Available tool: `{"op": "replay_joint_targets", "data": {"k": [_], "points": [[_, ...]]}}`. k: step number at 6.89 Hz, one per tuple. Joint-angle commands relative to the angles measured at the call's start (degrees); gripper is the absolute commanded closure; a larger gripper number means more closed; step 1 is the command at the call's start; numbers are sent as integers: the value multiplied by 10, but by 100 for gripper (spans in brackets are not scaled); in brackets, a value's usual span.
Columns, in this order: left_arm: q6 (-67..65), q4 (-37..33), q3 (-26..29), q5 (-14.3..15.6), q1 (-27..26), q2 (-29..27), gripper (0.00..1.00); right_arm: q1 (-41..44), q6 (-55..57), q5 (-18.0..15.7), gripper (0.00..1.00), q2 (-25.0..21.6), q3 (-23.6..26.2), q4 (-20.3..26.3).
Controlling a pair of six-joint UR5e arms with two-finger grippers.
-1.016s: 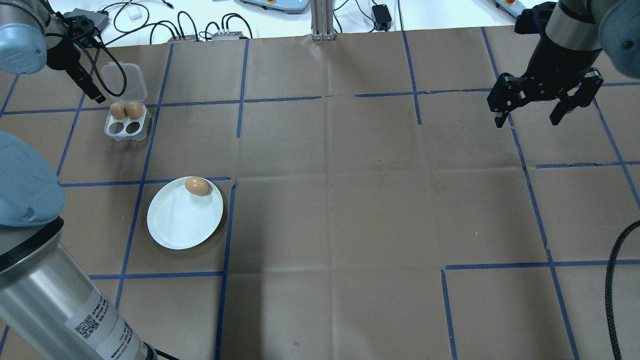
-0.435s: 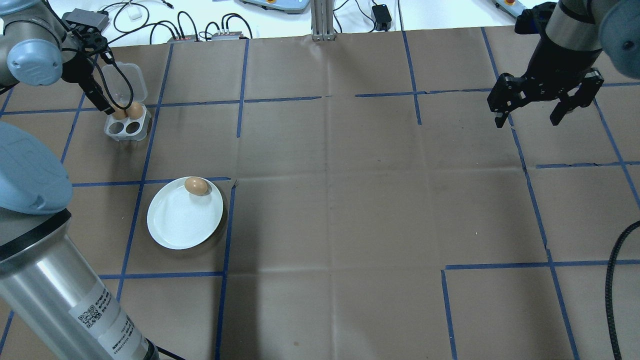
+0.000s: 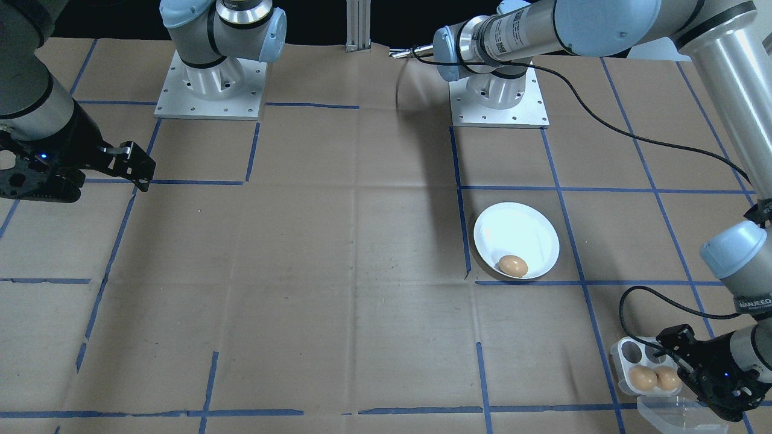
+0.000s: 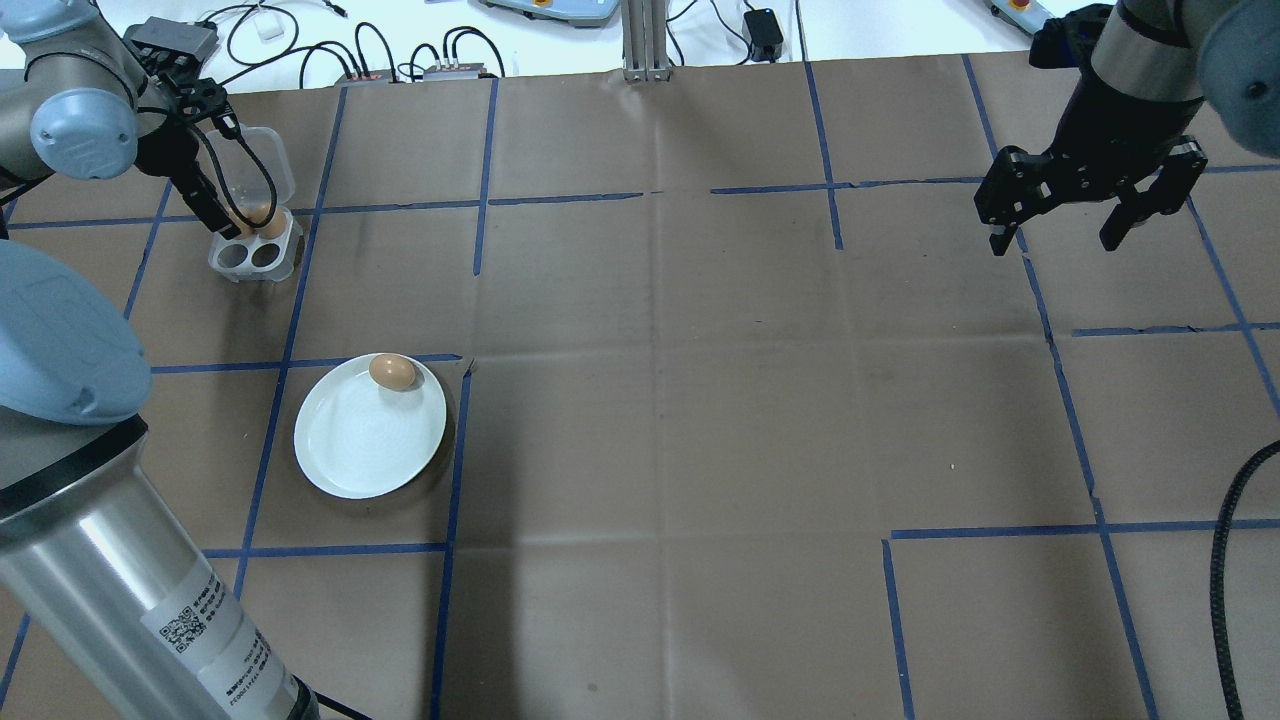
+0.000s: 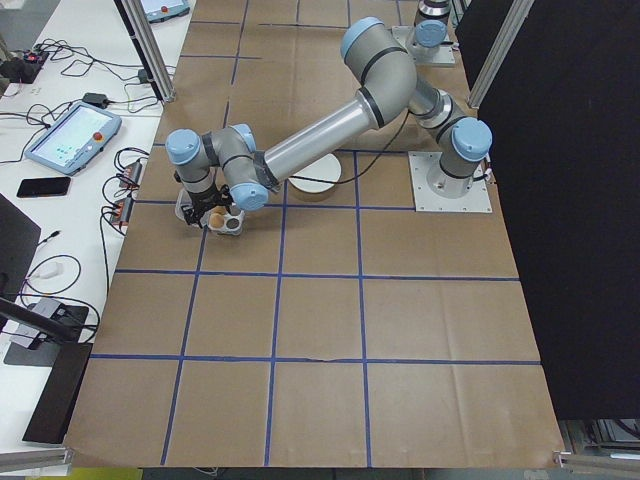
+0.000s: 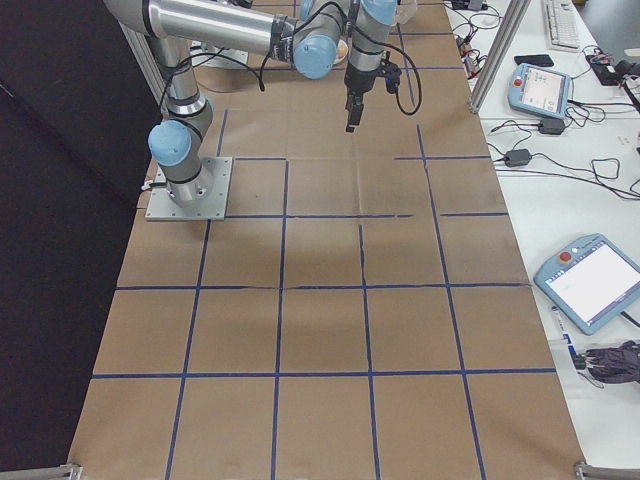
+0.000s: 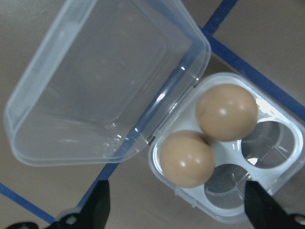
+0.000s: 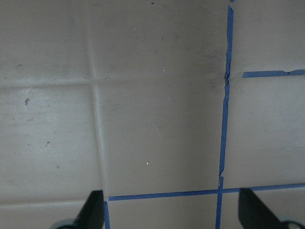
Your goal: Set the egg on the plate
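1. Left gripper (image 7: 176,210) hovering over egg tray (image 7: 281,176), jaws wide apart, empty, touching nothing; fingertips (image 7: 102,202) visible at bottom corners of wrist view, spread wider than one egg.
2. Landmark = egg tray. Two brown eggs (image 7: 187,158) in tray's two cups next to hinge; two cups away from hinge empty.
3. Clear lid (image 7: 100,81) flipped open, lying flat on table beyond hinge; judged left that way so eggs reachable from above.
4. Plate (image 4: 350,450) well apart from tray, toward robot's side of table; one egg on plate (image 4: 392,372) already resting at rim nearest tray, lying on its side.
5. Judged step: approach to next egg in tray, pre-grasp, jaws opened ahead of descent. Egg nearer wrist-view centre looks like target, not certain.
6. Fingers appear to straddle tray's hinge-side row; whether aligned on one egg or between the two, cannot tell.
7. Right gripper (image 4: 1090,215) parked far across table from tray, raised above bare paper, jaws wide apart, empty; right wrist view only paper and blue tape (image 8: 224,119). Judged idle, kept clear of left arm's workspace.
8. Risk judged: eggs touching or nearly touching, so a finger may nudge neighbour on descent; light closing force needed for shell.
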Motion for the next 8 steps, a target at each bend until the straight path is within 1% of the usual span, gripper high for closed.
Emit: {"op": "replay_joint_targets", "data": {"k": [1,3,5,6,8], "points": [[1,0,-2,-7,0,-7,0,0,0,0,0,0,0,0],[0,0,-3,-12,0,-7,1,0,0,0,0,0,0,0],[0,0,-4,-12,-1,-7,7,0,0,0,0,0,0,0],[0,0,-5,-11,-1,-7,14,0,0,0,0,0,0,0],[0,0,-5,-10,-1,-6,24,0,0,0,0,0,0,0]]}}
